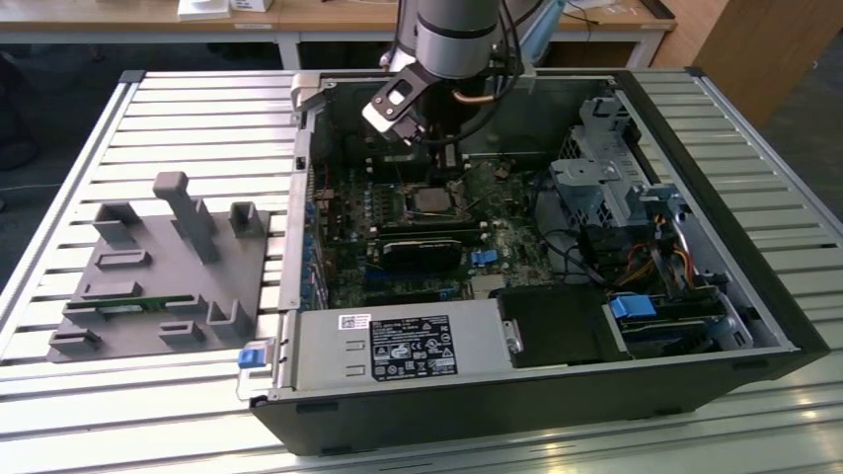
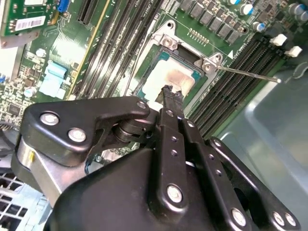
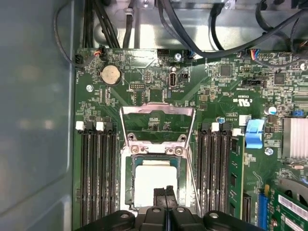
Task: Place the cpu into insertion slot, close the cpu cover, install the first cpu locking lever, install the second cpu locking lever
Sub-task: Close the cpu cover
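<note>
Exterior view: the gripper (image 1: 445, 158) is positioned inside the open PC case (image 1: 527, 405) on the slatted counter (image 1: 158, 109), over the cpu (image 1: 432, 200) mid-motherboard. Contact can't be judged from here.

Second wrist view: the jaws are pressed together with nothing held between them. Tips are just above, possibly touching, the cpu's silver top. One locking lever (image 2: 248, 73) is seen unlatched, angled off to the side.

First wrist view: the cpu is seated in the insertion slot (image 3: 129, 180), between the memory slots (image 3: 96, 168). The cpu cover (image 3: 158, 109) is stood open on its hinge.

Judgement: placement looks done, cover not yet closed. The chip should be confirmed flat and square in the slot. Any touch is best kept light and straight down, with no sideways drag across the contacts.
</note>
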### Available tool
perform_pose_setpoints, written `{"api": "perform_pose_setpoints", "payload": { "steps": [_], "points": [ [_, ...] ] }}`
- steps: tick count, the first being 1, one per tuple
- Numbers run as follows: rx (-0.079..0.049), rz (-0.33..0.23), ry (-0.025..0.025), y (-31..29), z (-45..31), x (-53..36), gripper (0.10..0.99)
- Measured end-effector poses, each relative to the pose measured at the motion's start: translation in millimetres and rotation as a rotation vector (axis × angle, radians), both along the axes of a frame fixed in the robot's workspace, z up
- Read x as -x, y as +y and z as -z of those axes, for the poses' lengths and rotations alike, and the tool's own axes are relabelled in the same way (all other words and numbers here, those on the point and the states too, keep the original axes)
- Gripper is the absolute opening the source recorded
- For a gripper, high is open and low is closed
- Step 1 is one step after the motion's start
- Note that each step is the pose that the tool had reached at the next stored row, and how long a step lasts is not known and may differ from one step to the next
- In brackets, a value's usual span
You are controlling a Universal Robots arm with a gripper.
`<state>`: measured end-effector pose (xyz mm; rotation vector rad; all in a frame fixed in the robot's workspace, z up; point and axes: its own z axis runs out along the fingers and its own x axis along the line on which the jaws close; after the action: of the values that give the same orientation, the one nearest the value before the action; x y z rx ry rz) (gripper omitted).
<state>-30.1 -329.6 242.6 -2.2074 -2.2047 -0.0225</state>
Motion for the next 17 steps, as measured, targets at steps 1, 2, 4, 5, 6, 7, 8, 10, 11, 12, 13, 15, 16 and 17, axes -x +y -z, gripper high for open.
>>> {"api": "perform_pose_setpoints", "payload": {
  "steps": [1,2,4,5,6,7,8,10,11,12,13,15,16,17],
  "points": [
    [0.000,0.000,0.0001,0.0,-2.2,0.0,0.118],
    [0.000,0.000,0.0001,0.0,-4.7,0.0,0.118],
    [0.000,0.000,0.0006,0.0,-7.6,0.0,0.118],
    [-0.003,0.000,0.0021,0.0,-7.7,-0.4,0.118],
    [-0.006,0.000,0.0047,0.0,-7.7,-1.1,0.118],
    [-0.009,0.000,0.0087,0.0,-7.7,-2.5,0.118],
    [-0.012,0.000,0.0130,0.0,-7.8,-4.5,0.118],
    [-0.017,0.000,0.0212,0.0,-7.7,-9.2,0.118],
    [-0.018,0.000,0.0237,0.0,-7.7,-10.5,0.118],
    [-0.018,0.000,0.0255,0.0,-7.8,-11.3,0.118],
    [-0.017,0.000,0.0268,0.0,-7.8,-11.6,0.118],
    [-0.017,0.000,0.0277,0.0,-8.2,-11.6,0.118],
    [-0.018,0.000,0.0278,0.0,-8.9,-11.6,0.118],
    [-0.018,0.000,0.0278,0.0,-10.0,-11.6,0.118]
  ]
}}
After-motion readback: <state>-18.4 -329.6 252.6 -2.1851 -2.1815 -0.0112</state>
